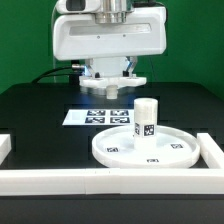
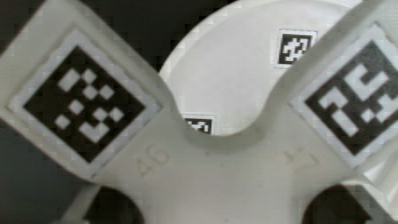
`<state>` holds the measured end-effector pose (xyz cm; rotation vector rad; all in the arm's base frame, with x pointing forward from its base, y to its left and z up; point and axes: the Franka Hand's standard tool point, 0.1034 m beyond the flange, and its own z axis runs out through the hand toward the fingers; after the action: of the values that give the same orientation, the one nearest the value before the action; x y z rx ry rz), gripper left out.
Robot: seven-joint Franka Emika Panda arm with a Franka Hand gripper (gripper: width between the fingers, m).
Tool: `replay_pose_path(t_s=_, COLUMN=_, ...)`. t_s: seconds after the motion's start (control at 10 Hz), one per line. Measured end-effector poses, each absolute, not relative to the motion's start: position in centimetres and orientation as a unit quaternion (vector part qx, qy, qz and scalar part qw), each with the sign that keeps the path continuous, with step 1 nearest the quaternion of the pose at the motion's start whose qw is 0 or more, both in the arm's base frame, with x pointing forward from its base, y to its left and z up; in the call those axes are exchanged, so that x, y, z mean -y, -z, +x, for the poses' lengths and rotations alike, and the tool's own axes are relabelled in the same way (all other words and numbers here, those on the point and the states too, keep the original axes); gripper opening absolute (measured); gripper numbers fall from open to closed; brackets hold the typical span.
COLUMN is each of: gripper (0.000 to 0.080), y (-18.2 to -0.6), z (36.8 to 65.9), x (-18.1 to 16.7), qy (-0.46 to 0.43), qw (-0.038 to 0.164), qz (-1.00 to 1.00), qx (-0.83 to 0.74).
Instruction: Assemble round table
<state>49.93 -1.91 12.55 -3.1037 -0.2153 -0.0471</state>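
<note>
Cross-shaped base (image 2: 214, 160), white plastic, held clear of the black desk (image 1: 40, 110) in my jaws, which are clamped on it; the fingers themselves are hidden behind it. In the wrist view two of its arms spread apart in a V, each carrying a square black-and-white tag (image 2: 86, 90). Faint raised marks near the hub include a readable 46. No brand appears anywhere, only that number and tag patterns.

Seen between those arms is the round disc (image 1: 125, 140), which lies flat on the desk, rim up, with small tags on its floor. The short leg (image 1: 146, 117) stands upright on the disc, long axis vertical, a tag on its side.

The marker board (image 1: 95, 116) lies on the desk beneath my hand, just behind the disc. White border rails (image 1: 60, 180) run along the front and both sides.
</note>
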Motion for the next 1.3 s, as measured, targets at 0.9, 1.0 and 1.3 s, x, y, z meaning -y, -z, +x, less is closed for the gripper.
replay_pose_path(t_s=0.9, gripper=0.0448, y=-13.1, z=51.9, x=-2.9, qy=0.006, qw=0.023, qz=-0.996, qx=0.083)
replay_pose_path(t_s=1.0, gripper=0.0448, y=-12.9, z=52.1, x=-3.0, qy=0.003, qw=0.022, qz=-0.996, qx=0.086)
replay_pose_path(t_s=1.3, gripper=0.0448, y=-12.7, z=53.3, x=-3.3, qy=-0.005, qw=0.022, qz=-0.995, qx=0.096)
